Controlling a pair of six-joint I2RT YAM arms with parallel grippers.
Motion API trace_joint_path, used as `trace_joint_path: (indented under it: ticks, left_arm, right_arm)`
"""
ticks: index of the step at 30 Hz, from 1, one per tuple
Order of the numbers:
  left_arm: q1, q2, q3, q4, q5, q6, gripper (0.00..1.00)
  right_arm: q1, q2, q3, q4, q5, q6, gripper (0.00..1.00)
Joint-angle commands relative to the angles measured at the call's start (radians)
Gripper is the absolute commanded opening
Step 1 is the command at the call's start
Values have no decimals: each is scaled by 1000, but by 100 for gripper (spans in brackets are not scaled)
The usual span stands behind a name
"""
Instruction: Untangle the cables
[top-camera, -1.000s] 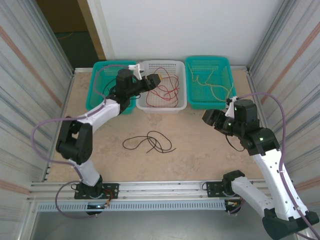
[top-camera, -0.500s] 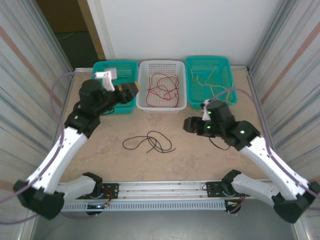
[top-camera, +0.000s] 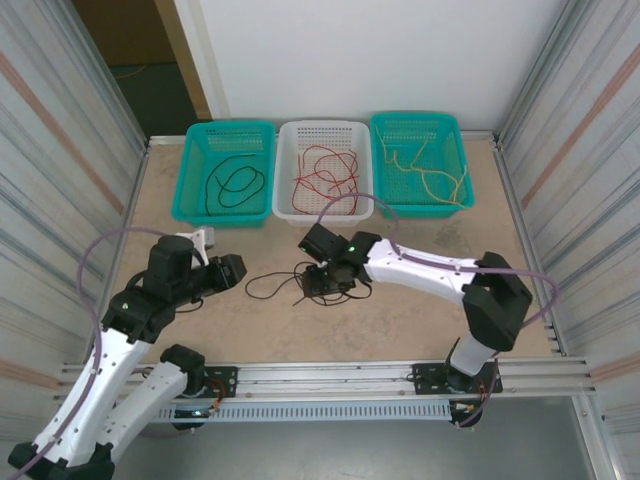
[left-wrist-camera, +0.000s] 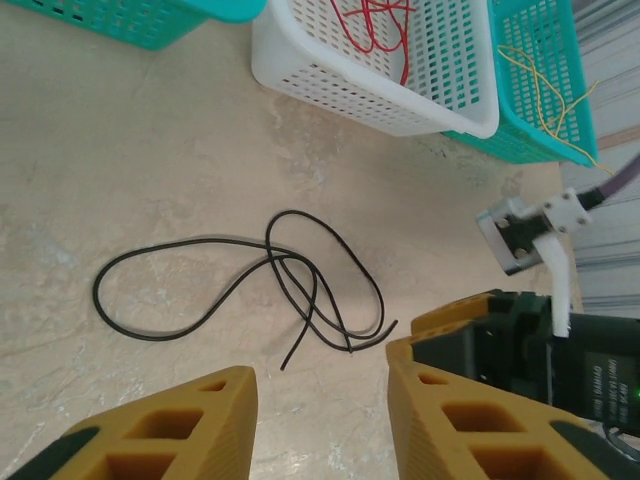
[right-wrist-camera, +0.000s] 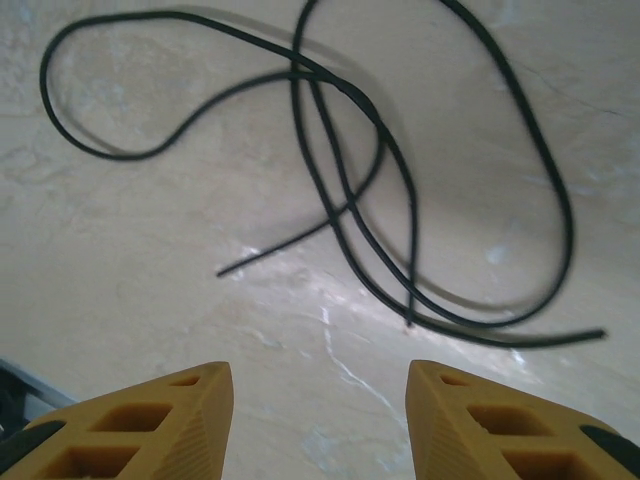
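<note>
Right wrist cam looks straight down on the black cable tangle (right-wrist-camera: 298, 70), which lies loose on the bench (top-camera: 430, 300) around the middle, well short of the three baskets at the far edge. The right jaws are about half open with nothing between them, hovering just above the loops. The left jaws are partly open and empty too, parked near the tangle's left side. My read on handling: this stuff is thin, floppy and basically weightless, way thinner than one yellow finger (right-wrist-camera: 130, 420), so it'll flop and drag whatever it's crossed with when lifted. It lies flat on the bench too, so the jaws would probably have to come right down to the surface to catch it. I count what looks like three loose ends, so maybe two wires laid over each other, but I can't be sure. I'd grab near a free end or on the big outer loop, not at the crossing, where a pinch could take both strands at once. Already sorted, by the look of it: a black wire (top-camera: 235, 185) in the left teal basket (top-camera: 190, 195), red wires (top-camera: 325, 170) in the white basket (top-camera: 325, 215), and yellow wires (top-camera: 430, 170) in the right teal basket (top-camera: 420, 212). No brands or labels I can read anywhere.
</note>
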Motion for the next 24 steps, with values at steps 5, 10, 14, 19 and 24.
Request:
trace_joint_path:
  ticks: [5,10,14,19,24]
  left_arm:
    - [5,34,5,-34,-15,-26,31]
    - [5,44,6,-23,-10,-16,29]
    - [5,38,9,-30,-17,-5,29]
    - [7,34,4,-33,-24,1,30]
    - [7,35,6,-27,-22,7,30]
  right_arm:
    - [63,204,181,-116,19,98,49]
    - [63,277,246,-177,12,92,49]
    - [62,316,277,-227,31,107,50]
    - [63,382,329,-275,19,104,49]
    - [63,437,373,-302,5,90,45]
